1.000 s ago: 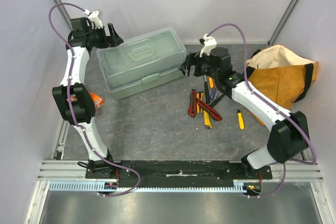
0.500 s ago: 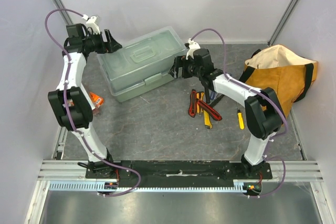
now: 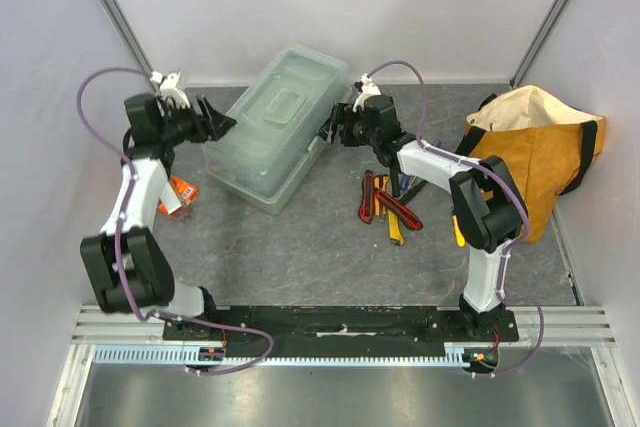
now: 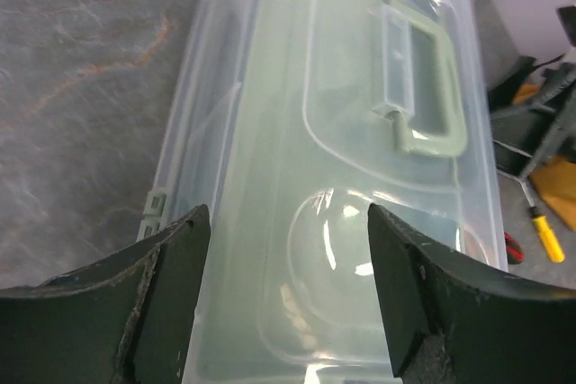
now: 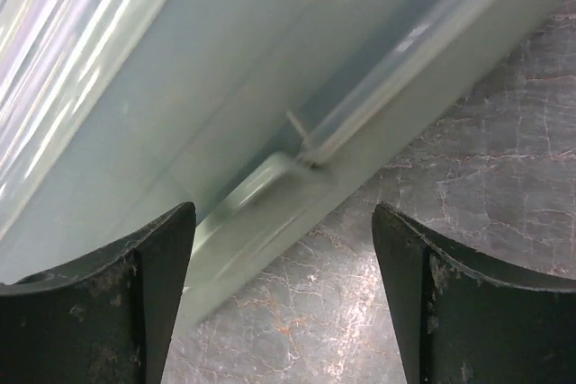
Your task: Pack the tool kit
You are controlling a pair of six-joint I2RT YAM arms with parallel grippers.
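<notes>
Seen from above, the pale green rectangular plastic toolbox [image 3: 270, 137], its translucent lid shut, lies slantwise on the grey marbled tabletop [image 3: 300, 247] between the two pincers. The left pincer [image 3: 222, 123] is at the toolbox's left end with its black fingers spread. Whether the tips touch the wall cannot be told from here. The right pincer [image 3: 333, 133] is at the opposite side, also spread, with its tips just beside the wall. Toward the arm bases from the right pincer lies a loose cluster of small hand tools [image 3: 385, 202] with red, black and yellow handles. A yellow-handled screwdriver [image 3: 458, 229] lies a little apart, further right. An orange-tan fabric bag [image 3: 535, 152] with black straps sits well to the right of that pincer.

In the left wrist view, the two dark fingers [image 4: 157, 303] stand wide apart and pinch nothing. The toolbox lid fills the space ahead of them and runs wider than the gap on both sides. Its moulded handle [image 4: 423, 87] lies ahead and to the right of the tips. Tabletop shows ahead on the left.

In the right wrist view, the fingers [image 5: 135, 303] are likewise spread, with nothing pinched. The toolbox's wall and lid rim slant across just ahead of the tips. A blurred latch [image 5: 261, 188] sits on that wall, straight ahead between the fingers. Tabletop shows ahead on the right.
</notes>
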